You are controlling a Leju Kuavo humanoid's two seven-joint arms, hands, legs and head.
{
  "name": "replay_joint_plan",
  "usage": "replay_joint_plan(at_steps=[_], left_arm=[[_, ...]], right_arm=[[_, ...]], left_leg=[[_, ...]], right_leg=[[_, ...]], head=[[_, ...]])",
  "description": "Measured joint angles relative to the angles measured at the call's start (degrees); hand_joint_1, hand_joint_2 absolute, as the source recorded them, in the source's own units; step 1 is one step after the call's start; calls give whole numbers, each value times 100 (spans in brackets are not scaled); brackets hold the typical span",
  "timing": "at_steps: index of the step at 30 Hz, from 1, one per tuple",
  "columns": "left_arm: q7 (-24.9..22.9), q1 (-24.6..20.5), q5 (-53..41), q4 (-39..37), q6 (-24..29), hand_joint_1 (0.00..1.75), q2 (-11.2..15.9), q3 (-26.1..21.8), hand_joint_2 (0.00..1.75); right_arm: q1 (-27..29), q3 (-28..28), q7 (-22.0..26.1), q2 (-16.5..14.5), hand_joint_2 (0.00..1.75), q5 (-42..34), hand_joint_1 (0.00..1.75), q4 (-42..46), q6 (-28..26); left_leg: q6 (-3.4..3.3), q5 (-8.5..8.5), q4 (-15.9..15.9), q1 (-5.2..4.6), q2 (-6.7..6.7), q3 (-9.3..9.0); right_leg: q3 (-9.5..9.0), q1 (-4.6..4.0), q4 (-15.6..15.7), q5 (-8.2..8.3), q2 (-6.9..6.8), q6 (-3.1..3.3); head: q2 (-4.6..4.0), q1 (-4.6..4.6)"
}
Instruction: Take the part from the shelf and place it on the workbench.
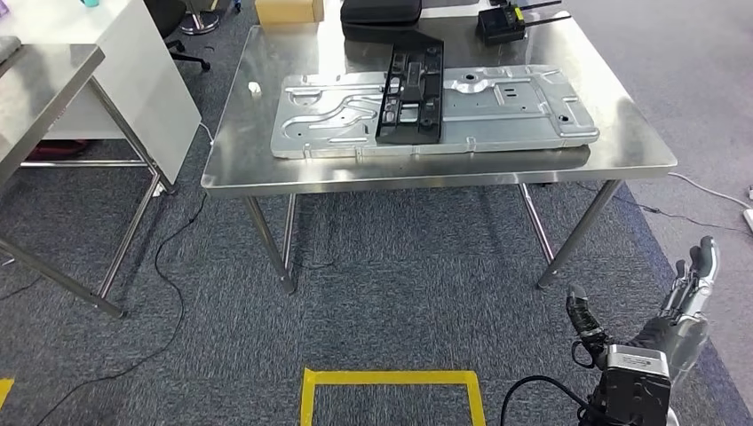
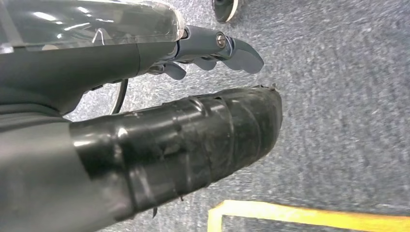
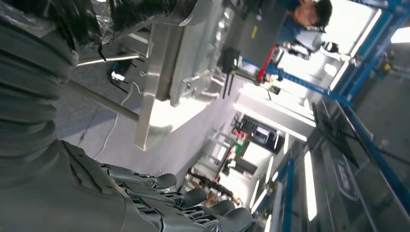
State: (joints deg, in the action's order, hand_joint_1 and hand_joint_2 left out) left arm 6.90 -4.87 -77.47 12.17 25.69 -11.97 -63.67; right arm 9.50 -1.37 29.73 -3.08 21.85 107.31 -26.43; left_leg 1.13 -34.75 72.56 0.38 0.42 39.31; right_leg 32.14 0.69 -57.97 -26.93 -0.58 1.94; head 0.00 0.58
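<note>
A black plastic part [image 1: 412, 89] lies across a large silver stamped plate [image 1: 506, 111] on the steel workbench [image 1: 426, 176] ahead of me. My right hand [image 1: 677, 315] hangs low at the right, well short of the bench, with its fingers apart and nothing in it. The right wrist view shows those fingers [image 3: 193, 198] empty, with the workbench [image 3: 162, 72] beyond. In the left wrist view my left hand [image 2: 203, 121] hangs over the grey carpet, thumb and fingers apart, holding nothing.
A black case [image 1: 380, 13], a cardboard box [image 1: 289, 11] and a black device [image 1: 502, 25] sit at the bench's far edge. A second steel table [image 1: 40, 89] and white cabinet [image 1: 151, 80] stand left. Yellow floor tape [image 1: 391, 380] marks a square. A person [image 3: 309, 19] stands by blue racking.
</note>
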Motion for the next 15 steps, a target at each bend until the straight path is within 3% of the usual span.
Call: replay_joint_plan(at_steps=[1, 2, 4, 6, 7, 9, 10, 11, 12, 14, 15], left_arm=[[-4, 0, -1, 0, 2, 0, -3, 0, 0], [-8, 0, -1, 0, 4, 0, -4, 0, 0], [-9, -3, 0, 0, 8, 0, -3, 0, 0], [1, -6, 1, 0, 13, 0, -3, -1, 0], [11, -9, 1, 0, 18, 0, -3, -2, 0], [29, -9, 1, 0, 27, 0, -5, -6, 0], [33, -10, 1, 0, 31, 0, -9, -8, 0], [34, -10, 3, 0, 36, 0, -13, -9, 0], [34, -11, 5, 0, 40, 0, -16, -11, 0], [34, -14, 9, 0, 49, 0, -19, -13, 0], [33, -13, 9, 0, 49, 0, -19, -13, 0]], right_arm=[[0, 5, 0, 0, 175, 5, 0, -16, 3], [0, 11, 0, 0, 175, 11, 0, -29, 3], [-1, 24, 0, 0, 175, 24, 0, -44, 3], [-3, 39, 1, 0, 175, 41, 0, -45, 5], [-4, 44, 1, 0, 175, 51, 0, -45, 7], [-7, 49, 2, 0, 175, 66, 0, -46, 19], [-5, 54, 2, 1, 175, 70, 0, -48, 29], [-3, 60, 2, 1, 175, 73, 0, -52, 40], [-1, 66, 2, 1, 175, 74, 0, -58, 49], [2, 77, 2, 2, 175, 75, 0, -81, 64], [2, 80, 2, 2, 175, 75, 0, -95, 68]], left_leg=[[6, 24, 142, 3, 0, -37], [2, 155, 84, 5, 0, -170], [-40, 439, -570, 3, -4, -697], [-103, 465, -1346, -19, -10, -1199], [-134, 428, -1564, -36, -13, -1311], [-204, 473, -1672, -41, -7, -1301], [-243, 531, -1696, -33, 8, -1271], [-294, 597, -1721, -21, 24, -1232], [-336, 665, -1738, -12, 41, -1174], [-390, 783, -1719, -28, 58, -1012], [-392, 841, -1699, -35, 60, -923]], right_leg=[[85, -1, -19, 57, 0, -9], [166, -2, -43, 107, 0, -20], [302, -3, -92, 191, 1, -52], [384, -14, -121, 276, -4, -104], [401, -15, -119, 324, -9, -138], [414, -14, -96, 410, -16, -213], [432, -10, -117, 378, -5, -248], [467, -7, -208, 247, 10, -275], [532, -3, -410, 9, 25, -297], [696, 10, -1079, -569, 40, -321], [750, 13, -1412, -730, 41, -331]], head=[[0, 0], [0, -1], [0, -2], [0, 1], [0, 2], [0, 6], [0, 7], [0, 13], [0, 17], [0, 25], [0, 25]])
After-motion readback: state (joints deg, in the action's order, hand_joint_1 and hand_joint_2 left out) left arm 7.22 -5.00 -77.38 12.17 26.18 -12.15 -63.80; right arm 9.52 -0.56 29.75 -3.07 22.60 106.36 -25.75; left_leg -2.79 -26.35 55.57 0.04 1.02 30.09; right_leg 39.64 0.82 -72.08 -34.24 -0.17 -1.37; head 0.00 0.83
